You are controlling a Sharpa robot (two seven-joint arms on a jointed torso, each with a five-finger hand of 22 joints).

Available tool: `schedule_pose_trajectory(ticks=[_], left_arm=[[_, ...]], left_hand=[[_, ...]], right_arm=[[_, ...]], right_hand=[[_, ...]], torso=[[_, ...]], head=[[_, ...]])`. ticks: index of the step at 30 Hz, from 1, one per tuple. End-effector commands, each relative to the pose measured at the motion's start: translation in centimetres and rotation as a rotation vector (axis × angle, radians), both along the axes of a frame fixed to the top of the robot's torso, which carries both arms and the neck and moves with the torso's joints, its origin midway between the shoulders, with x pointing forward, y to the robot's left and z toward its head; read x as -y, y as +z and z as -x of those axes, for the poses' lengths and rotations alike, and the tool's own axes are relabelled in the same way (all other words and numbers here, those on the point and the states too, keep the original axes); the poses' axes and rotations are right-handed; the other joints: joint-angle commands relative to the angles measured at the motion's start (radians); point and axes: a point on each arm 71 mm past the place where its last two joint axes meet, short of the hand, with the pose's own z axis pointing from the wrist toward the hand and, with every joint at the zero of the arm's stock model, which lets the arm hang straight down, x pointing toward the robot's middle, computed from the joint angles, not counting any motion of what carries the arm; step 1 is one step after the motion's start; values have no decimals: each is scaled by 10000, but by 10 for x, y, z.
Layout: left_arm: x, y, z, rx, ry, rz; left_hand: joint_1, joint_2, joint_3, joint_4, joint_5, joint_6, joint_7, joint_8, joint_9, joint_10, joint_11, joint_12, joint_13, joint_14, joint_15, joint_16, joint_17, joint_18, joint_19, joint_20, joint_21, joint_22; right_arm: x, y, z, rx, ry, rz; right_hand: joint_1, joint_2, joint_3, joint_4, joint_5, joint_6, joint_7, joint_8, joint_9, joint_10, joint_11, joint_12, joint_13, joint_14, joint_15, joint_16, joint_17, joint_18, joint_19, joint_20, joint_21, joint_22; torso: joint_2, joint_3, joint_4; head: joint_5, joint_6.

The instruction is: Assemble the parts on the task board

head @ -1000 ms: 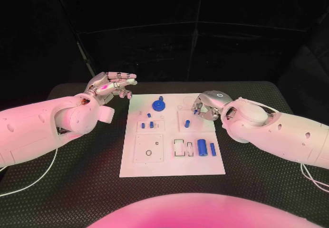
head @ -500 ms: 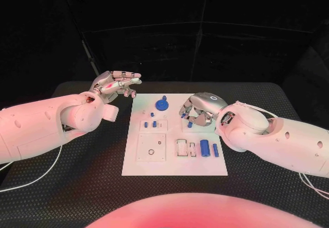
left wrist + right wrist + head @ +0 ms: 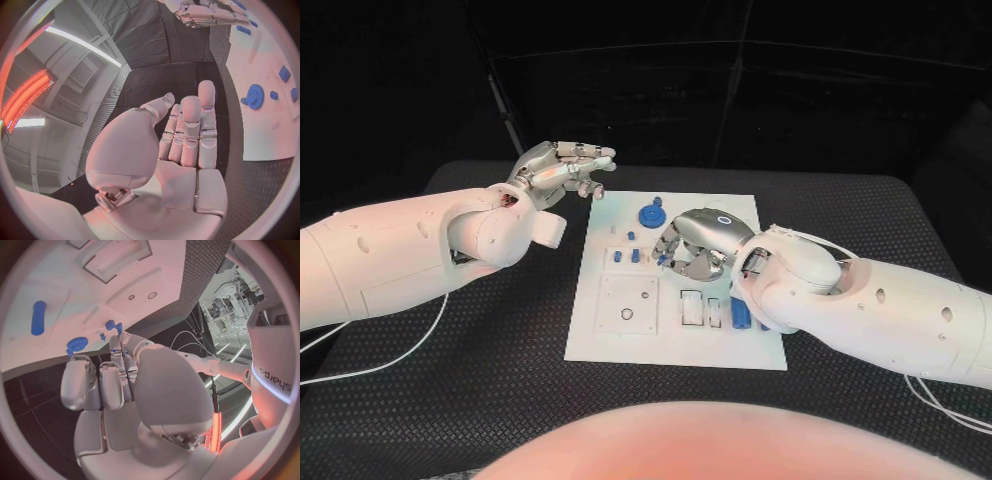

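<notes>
Black textured tabletop (image 3: 473, 390) carries the white rectangular task board (image 3: 678, 345). From the head view your right hand (image 3: 692, 243) hangs curled just right of the small blue plastic parts (image 3: 626, 256) at the board's 10 o'clock; whether it holds one, you cannot tell. Descend blind and you may scatter them. From the left wrist view, your left hand (image 3: 181, 145) is flat, fingers together, empty.
</notes>
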Motion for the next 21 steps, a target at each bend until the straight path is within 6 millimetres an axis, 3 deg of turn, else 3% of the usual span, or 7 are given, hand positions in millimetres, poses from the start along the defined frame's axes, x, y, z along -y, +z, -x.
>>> schedule_pose_trajectory(ticks=[1, 6, 13, 21], left_arm=[[3, 2, 0, 77, -136, 117], [4, 3, 0, 84, -164, 129], [6, 3, 0, 85, -198, 142], [8, 3, 0, 79, -248, 157]], left_hand=[[-99, 10, -70, -5, 36, -70, 9, 45, -5, -49, -11, 45, 13, -60, -3, -43, -10, 176, -24, 60, -47, -9], [-99, 10, -70, -5, 36, -70, 9, 45, -5, -49, -11, 45, 13, -60, -3, -43, -10, 176, -24, 60, -47, -9], [-115, 11, -98, 4, 37, -79, 9, 54, -4, -59, -11, 60, 15, -65, 0, -43, -22, 178, -23, 64, -56, -21], [-115, 11, -98, 4, 37, -79, 9, 54, -4, -59, -11, 60, 15, -65, 0, -43, -22, 178, -23, 64, -56, -21]], right_arm=[[-7, -7, 4, -269, 489, 344], [-13, -16, 6, -320, 585, 563], [-20, -23, 6, -369, 660, 698], [-26, -29, 9, -530, 798, 840]], right_hand=[[-97, -17, 63, -21, 53, 13, 43, -33, 1, 51, 9, -35, -13, 558, -73, -4, 95, -126, 35, 5, 36, -4], [-97, -17, 63, -21, 53, 13, 43, -33, 1, 51, 9, -35, -13, 558, -73, -4, 95, -126, 35, 5, 36, -4], [-123, -16, 74, -26, 62, 8, 48, -42, -3, 49, 14, -54, -21, 559, -69, 2, 103, -126, 32, 6, 36, -5], [-137, -10, 80, -26, 65, 10, 49, -44, -3, 52, 15, -62, -23, 563, -67, 17, 126, -125, 30, 7, 33, -9]], torso=[[-5, 13, -19], [-11, 14, 10], [-11, 27, -17], [-6, 24, -14]], head=[[101, -47], [180, -54], [297, -54], [336, -54]])
